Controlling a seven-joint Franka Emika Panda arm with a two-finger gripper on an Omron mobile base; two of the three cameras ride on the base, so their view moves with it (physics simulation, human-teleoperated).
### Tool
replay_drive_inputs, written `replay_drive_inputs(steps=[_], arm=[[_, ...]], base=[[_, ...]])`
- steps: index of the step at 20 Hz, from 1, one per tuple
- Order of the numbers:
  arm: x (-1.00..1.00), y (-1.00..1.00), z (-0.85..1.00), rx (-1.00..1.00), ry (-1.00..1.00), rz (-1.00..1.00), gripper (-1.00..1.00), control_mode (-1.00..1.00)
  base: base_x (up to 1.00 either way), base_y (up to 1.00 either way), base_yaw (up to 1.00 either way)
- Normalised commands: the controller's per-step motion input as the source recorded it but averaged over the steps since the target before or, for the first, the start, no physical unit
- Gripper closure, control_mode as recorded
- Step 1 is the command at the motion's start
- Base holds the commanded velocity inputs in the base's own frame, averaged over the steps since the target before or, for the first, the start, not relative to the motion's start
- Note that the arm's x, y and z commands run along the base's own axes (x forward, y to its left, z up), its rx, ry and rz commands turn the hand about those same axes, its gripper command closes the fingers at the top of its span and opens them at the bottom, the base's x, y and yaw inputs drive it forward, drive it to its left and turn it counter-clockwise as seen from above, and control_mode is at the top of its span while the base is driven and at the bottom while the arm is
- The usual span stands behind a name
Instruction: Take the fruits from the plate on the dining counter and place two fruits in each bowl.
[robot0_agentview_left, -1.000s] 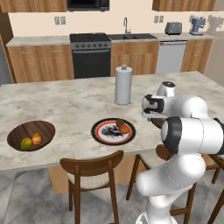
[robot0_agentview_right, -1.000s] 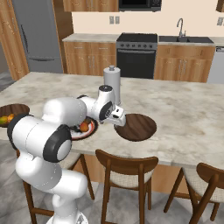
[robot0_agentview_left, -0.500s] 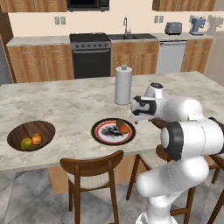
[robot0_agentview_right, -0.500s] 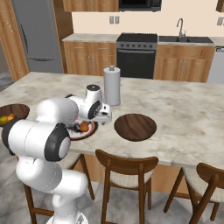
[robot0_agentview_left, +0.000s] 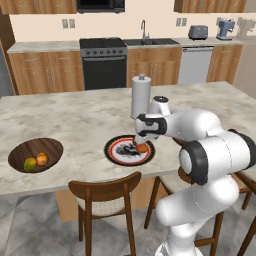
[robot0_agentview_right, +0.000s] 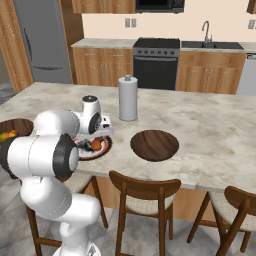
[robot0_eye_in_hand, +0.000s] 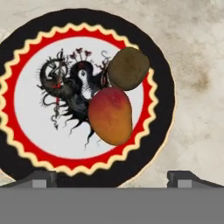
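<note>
Fruit is next: the white arm's two-finger gripper (robot0_agentview_left: 141, 141) has swung from the right to hang wide open over the round red-rimmed white plate (robot0_eye_in_hand: 26, 144) at frame centre. 2 pieces wait there; the hand view shows a red fruit (robot0_eye_in_hand: 110, 114) touching a brown fruit (robot0_eye_in_hand: 128, 68). The left base view shows 2 more in the dark wooden bowl (robot0_agentview_left: 20, 151) at lower left.
</note>
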Motion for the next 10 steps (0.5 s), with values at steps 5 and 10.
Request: replay_drive_inputs(steps=[5,10], arm=[[0.19,0.28,-0.19,-0.07,0.04,0.03,-1.0,-1.0],[0.24,0.15,-0.26,-0.03,0.06,0.0,-1.0,-1.0]], base=[[0.0,0.0,0.0],[0.0,0.0,0.0]])
